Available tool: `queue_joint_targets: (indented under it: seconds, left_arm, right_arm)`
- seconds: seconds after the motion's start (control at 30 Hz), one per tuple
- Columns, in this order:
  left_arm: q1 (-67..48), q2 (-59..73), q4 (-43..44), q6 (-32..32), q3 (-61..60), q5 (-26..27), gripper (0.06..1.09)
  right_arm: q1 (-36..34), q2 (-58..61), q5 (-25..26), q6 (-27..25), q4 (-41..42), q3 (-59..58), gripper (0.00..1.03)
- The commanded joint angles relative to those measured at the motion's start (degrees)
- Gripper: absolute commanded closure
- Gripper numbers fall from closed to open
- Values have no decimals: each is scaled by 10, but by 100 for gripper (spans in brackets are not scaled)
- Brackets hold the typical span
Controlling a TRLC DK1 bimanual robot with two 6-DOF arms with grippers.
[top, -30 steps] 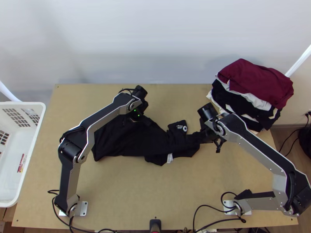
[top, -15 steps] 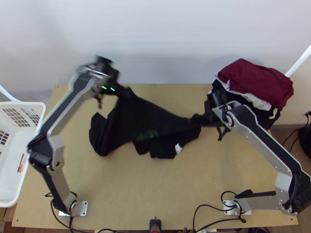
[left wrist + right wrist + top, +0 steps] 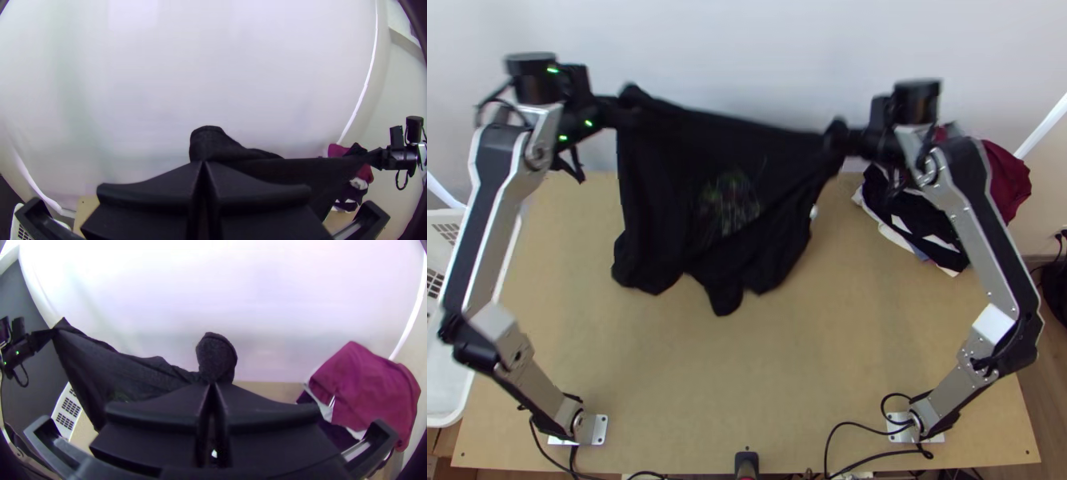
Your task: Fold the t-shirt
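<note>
A black t-shirt [image 3: 723, 184] hangs stretched between the two grippers, its lower part drooping in loose folds over the table. My left gripper [image 3: 621, 112] is shut on one upper corner of the cloth, above the table's far left. At the other upper end, my right gripper [image 3: 843, 140] is shut on a bunched bit. In the left wrist view the left gripper [image 3: 203, 165] has its tips together with cloth [image 3: 213, 142] sticking out beyond them. The right wrist view likewise has the right gripper [image 3: 213, 386] closed on a rounded lump of fabric [image 3: 216, 356].
A pile of clothes with a maroon piece [image 3: 1005, 178] on top lies at the table's far right, partly behind the right arm. A white basket [image 3: 447, 404] stands off the left edge. Cables run along the near edge of the table [image 3: 747, 384].
Both grippers have moved up the picture, the left one also outward to the left. The shirt, low and bunched before, has been drawn up and stretched between them.
</note>
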Motion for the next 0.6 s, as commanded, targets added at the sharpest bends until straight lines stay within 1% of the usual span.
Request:
queue_joint_targets:
  seconds: [0.0, 0.13, 0.23, 0.4, 0.5, 0.57]
  left_arm:
    - [-6, -72, 19, -15, 25, -52, 105]
    - [-10, -137, 14, -18, -3, -88, 105]
    - [-10, -199, 3, -14, -62, -110, 105]
    - [-9, -331, -18, -9, -242, -109, 105]
    - [-13, -409, -55, -13, -349, -101, 105]
    - [-29, -453, -75, -13, -419, -90, 105]
  right_arm:
    - [-15, -16, 12, -16, -3, 51, 100]
    - [-18, -69, 12, -30, -1, 30, 100]
    - [-19, -123, 12, -38, 0, -16, 100]
    - [1, -219, 12, -46, -13, -132, 100]
    - [22, -263, 12, -42, -36, -195, 100]
    - [24, -283, 12, -40, -43, -240, 100]
